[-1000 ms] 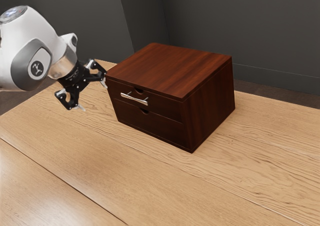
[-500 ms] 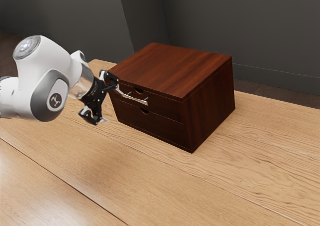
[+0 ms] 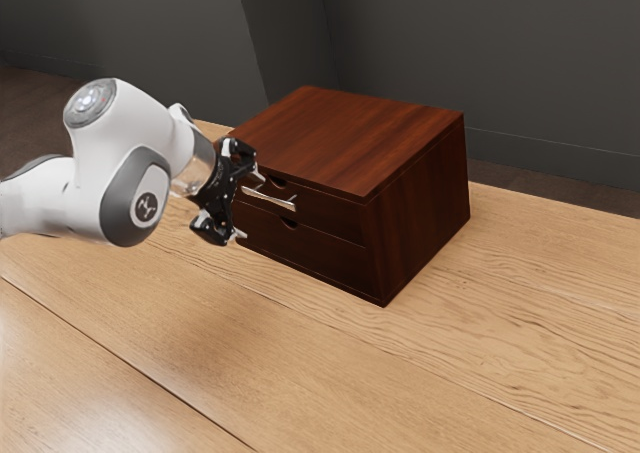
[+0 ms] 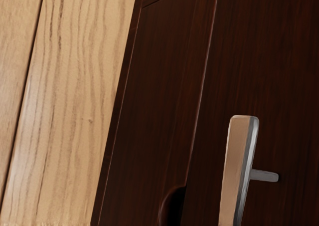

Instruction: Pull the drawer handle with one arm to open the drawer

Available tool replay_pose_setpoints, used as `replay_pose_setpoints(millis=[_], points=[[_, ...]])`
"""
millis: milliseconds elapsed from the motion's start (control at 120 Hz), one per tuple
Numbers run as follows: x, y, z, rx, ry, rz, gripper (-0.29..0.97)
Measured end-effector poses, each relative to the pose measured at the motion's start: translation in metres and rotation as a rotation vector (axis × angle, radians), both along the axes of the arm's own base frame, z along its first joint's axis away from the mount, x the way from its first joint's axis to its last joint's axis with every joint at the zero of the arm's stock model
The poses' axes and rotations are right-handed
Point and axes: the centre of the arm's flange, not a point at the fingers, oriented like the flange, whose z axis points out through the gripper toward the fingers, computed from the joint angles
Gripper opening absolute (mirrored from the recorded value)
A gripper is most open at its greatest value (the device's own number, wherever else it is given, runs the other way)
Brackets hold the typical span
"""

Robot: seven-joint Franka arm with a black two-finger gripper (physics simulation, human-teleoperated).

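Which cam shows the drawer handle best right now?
Exterior view: nearly the whole handle shows on the upper drawer, with the open gripper at its end. Wrist view gives a close look at one end and a mounting post.

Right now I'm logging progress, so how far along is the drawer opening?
Done: the approach; the gripper is at one end of the handle. In hand: lining up, fingers open, nothing gripped. Left: closing on the handle and pulling; the top drawer sits flush with the cabinet.
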Motion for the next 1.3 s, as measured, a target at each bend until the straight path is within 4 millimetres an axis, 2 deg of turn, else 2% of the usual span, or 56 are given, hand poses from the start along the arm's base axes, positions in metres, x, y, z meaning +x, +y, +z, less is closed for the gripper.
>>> replay_pose_setpoints(millis=[217,308,517,650,817,967,1100,1300], points=[[0.007,-0.001,-0.008,-0.016,-0.005,0.026,0.68],[0.006,-0.003,-0.011,-0.027,-0.004,0.037,0.62],[0.004,-0.004,-0.012,-0.046,-0.002,0.058,0.28],[-0.001,0.001,-0.005,-0.059,0.001,0.080,0.08],[-0.013,-0.004,0.014,-0.082,0.013,0.092,-0.04],[-0.027,-0.009,0.005,-0.107,0.061,0.103,-0.11],[-0.046,-0.006,0.004,-0.127,0.079,0.124,-0.11],[-0.090,-0.008,0.012,-0.152,0.065,0.139,-0.07]])
